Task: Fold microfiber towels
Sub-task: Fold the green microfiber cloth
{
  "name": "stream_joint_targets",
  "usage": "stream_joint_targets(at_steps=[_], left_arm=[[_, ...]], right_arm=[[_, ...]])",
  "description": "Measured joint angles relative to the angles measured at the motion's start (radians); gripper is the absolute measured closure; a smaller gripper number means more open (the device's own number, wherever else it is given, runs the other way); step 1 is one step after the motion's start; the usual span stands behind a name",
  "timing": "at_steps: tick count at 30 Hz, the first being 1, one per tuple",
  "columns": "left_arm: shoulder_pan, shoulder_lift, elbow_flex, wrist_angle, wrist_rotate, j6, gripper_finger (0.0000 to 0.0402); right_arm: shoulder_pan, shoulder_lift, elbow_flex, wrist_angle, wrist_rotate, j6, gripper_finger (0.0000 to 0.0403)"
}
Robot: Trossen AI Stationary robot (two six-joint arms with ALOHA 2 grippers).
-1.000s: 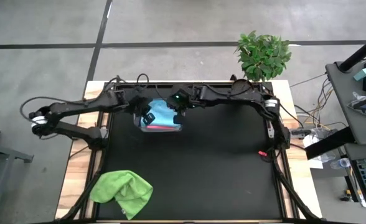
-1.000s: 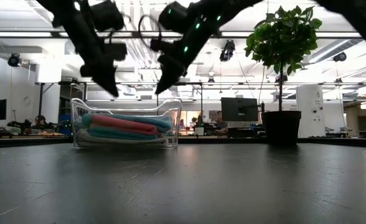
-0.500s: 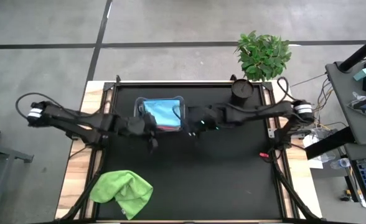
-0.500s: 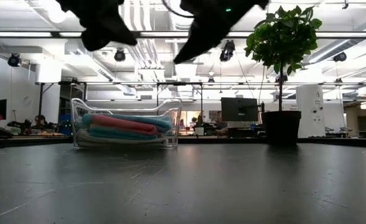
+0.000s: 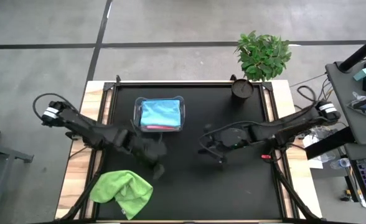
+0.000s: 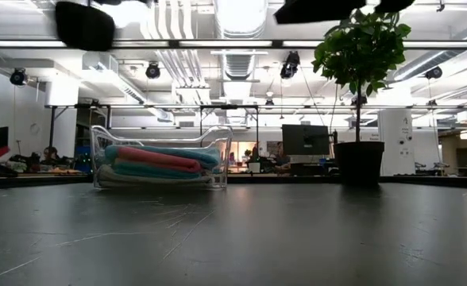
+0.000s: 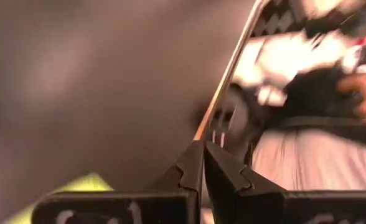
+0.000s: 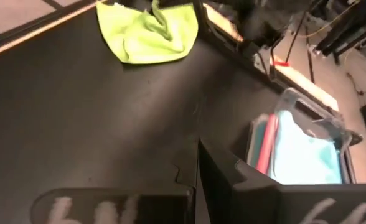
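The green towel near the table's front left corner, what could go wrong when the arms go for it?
The lime green towel lies crumpled with its edge at the table border, so a pull could drag it off. Its corners are buried in folds, so a pinch may catch several layers. The left gripper and right gripper, both shut, must open first, and the arms could crowd each other.

1 lime green towel (image 5: 122, 192) loose; 1 clear tub (image 5: 160, 114) with folded towels; 1 potted plant (image 5: 262, 57); 2 arms.
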Motion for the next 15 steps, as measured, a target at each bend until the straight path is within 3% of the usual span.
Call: stream_joint_targets(at_steps=[4,9,12,15], left_arm=[[-0.147,0.071,0.086,-0.177,0.044,-0.271,0.0401],[-0.354,0.147,0.146,-0.269,0.053,-0.519,0.0401],[-0.435,0.182,0.149,-0.319,0.044,-0.556,0.0401],[-0.483,0.218,0.134,-0.466,-0.035,-0.521,0.0401]], right_arm=[[0.006,-0.103,-0.057,-0.006,0.003,0.012,0.0394],[-0.001,-0.213,-0.144,0.037,0.004,0.023,0.0394],[-0.001,-0.261,-0.179,0.073,0.004,0.022,0.0394],[-0.001,-0.288,-0.185,0.075,0.003,0.031,0.0394]])
